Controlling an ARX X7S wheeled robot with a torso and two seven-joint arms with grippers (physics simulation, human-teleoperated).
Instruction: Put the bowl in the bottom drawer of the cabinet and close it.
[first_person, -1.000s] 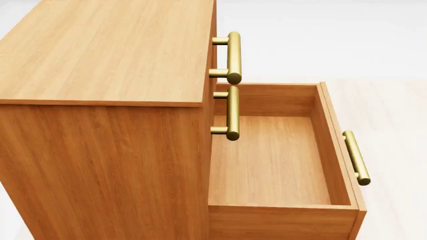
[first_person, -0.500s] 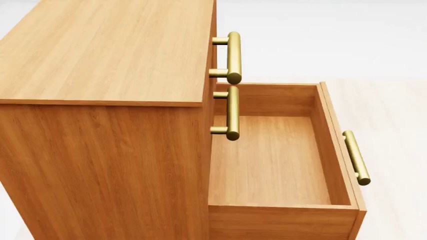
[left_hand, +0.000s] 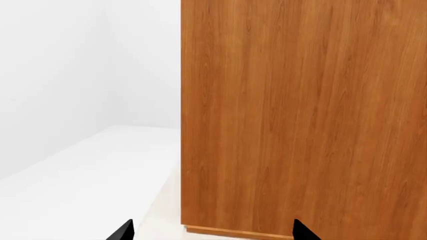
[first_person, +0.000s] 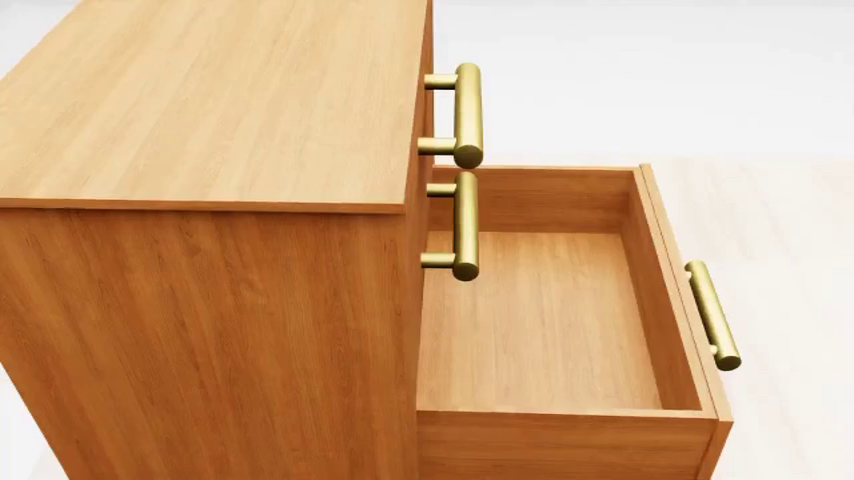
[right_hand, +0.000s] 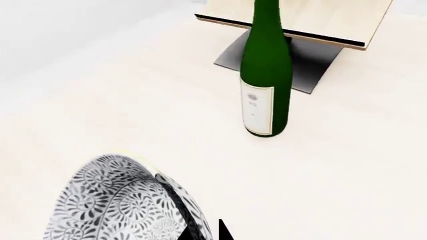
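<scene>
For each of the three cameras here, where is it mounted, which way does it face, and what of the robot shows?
Head view: high on the robot, looking down on the cabinet and open bottom drawer; no arm shows.
Left wrist view: near the left gripper, facing the cabinet's plain side; only black fingertips show.
Right wrist view: near the right gripper, facing the floor, with the bowl, green bottle and rack.
Shared: head and left wrist both see the cabinet.
</scene>
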